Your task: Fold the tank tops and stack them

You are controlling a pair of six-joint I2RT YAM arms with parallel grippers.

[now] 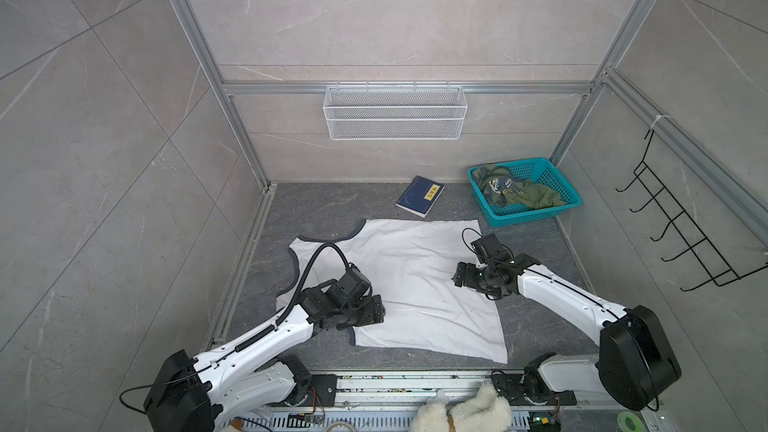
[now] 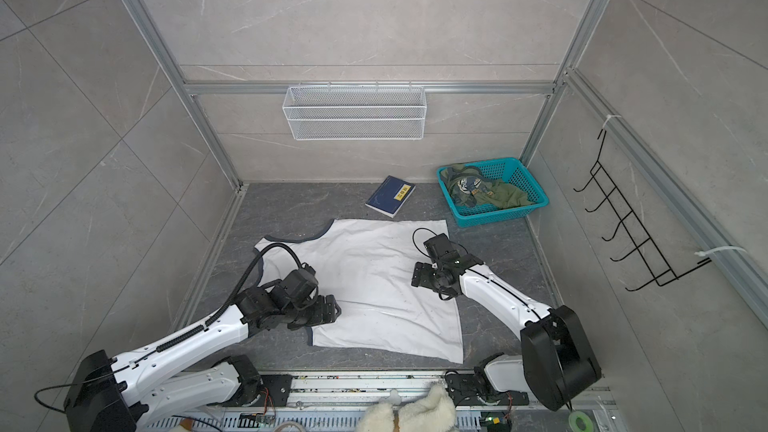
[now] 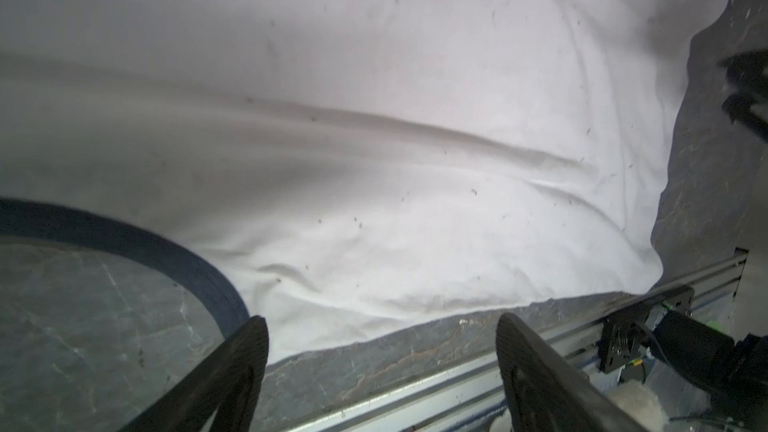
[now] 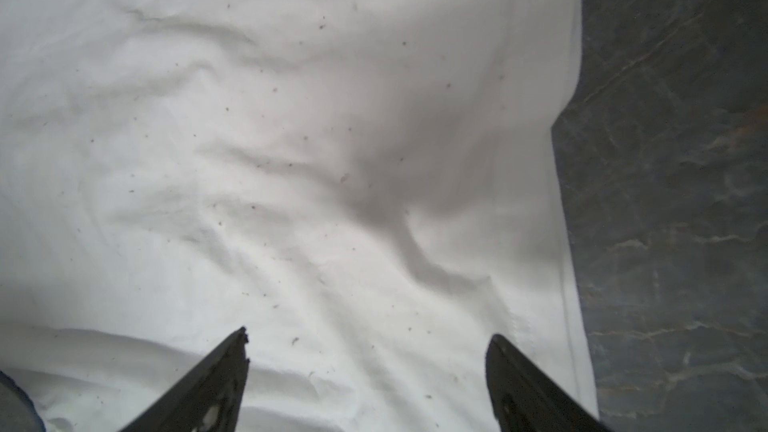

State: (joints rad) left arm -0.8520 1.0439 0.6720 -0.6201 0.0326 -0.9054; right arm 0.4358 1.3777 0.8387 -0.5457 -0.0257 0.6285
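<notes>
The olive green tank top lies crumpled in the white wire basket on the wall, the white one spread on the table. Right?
Not the wire basket: both top views show the olive green tank top crumpled in the teal basket on the table. The white tank top is spread there.

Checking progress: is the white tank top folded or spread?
Spread: the white tank top lies flat, armholes and hem all showing.

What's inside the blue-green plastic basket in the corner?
A crumpled olive green cloth tank top lies in the teal plastic basket, with a navy-yellow print showing on it. Anything under the cloth is covered, so I can't tell.
</notes>
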